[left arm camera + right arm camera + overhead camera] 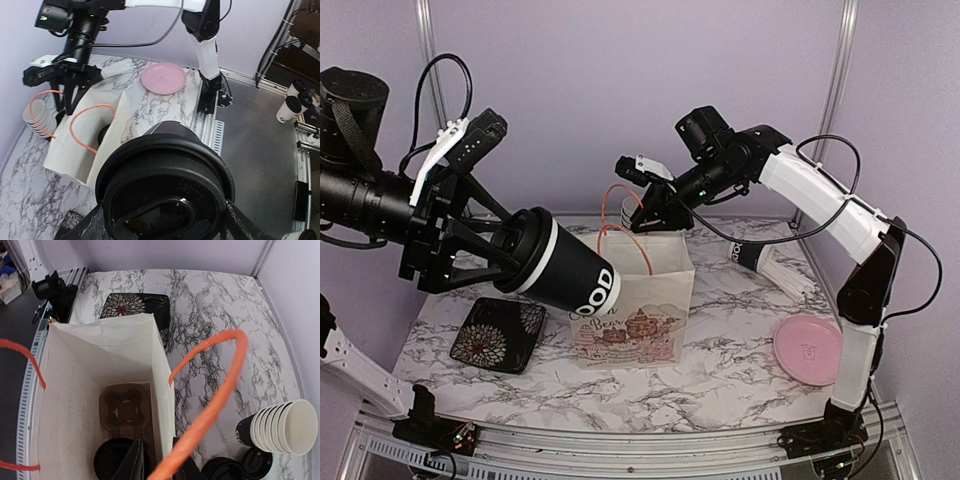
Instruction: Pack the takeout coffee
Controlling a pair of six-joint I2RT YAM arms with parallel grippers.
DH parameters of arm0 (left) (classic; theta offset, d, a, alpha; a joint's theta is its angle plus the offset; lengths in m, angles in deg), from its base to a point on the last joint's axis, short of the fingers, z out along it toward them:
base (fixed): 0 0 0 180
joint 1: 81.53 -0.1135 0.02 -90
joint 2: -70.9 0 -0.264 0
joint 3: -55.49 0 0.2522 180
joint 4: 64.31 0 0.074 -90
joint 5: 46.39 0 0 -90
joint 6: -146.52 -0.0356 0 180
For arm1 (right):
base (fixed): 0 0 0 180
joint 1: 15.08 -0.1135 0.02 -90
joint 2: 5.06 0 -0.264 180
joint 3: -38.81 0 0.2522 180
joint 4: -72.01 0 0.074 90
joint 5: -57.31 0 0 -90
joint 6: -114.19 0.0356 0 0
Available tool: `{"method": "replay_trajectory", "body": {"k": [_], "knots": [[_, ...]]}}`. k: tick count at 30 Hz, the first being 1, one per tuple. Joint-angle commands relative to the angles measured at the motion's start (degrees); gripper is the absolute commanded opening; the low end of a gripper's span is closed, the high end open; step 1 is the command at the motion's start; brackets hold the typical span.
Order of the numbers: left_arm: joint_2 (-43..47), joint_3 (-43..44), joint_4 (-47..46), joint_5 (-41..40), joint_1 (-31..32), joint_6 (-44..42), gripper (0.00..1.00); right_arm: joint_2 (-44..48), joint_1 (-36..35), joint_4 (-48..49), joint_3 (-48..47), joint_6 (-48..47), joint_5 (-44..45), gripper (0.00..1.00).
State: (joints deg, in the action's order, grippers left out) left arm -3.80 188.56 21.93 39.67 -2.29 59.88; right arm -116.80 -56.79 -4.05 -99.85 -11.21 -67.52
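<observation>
Top external view, left of centre: the left claw (510, 262) grips a takeout coffee (575, 278) by its lid end, tilted sideways above the desk (720, 370), beside the paper bag (640, 300). The right claw (662, 215) straddles the bag's rim; whether it pinches, I cannot tell.

walls (620, 100): lilac | table (740, 375): white marble pattern | corner posts (842, 60): bare metal | floor (255, 140): grey
</observation>
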Motion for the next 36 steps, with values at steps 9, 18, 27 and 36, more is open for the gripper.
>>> {"method": "replay_trajectory", "body": {"k": [9, 18, 27, 36], "knots": [[0.90, 8.81, -6.13, -29.11, 0.02, -13.15, 0.63, 6.19, -0.90, 1.00, 2.85, 1.90, -2.34, 0.02], [-4.65, 2.39, -11.07, -28.88, -0.36, -14.27, 0.58, 13.34, -4.64, 3.02, 12.78, 2.11, -4.85, 0.02], [-6.39, -7.10, -9.90, -22.48, -0.61, -11.38, 0.57, 18.34, -4.71, 5.25, 19.31, 2.88, -6.00, 0.02], [-8.50, -11.54, -9.24, -21.77, -0.72, -11.26, 0.56, 17.97, -4.70, 4.68, 17.65, 2.97, -8.67, 0.02]]}}
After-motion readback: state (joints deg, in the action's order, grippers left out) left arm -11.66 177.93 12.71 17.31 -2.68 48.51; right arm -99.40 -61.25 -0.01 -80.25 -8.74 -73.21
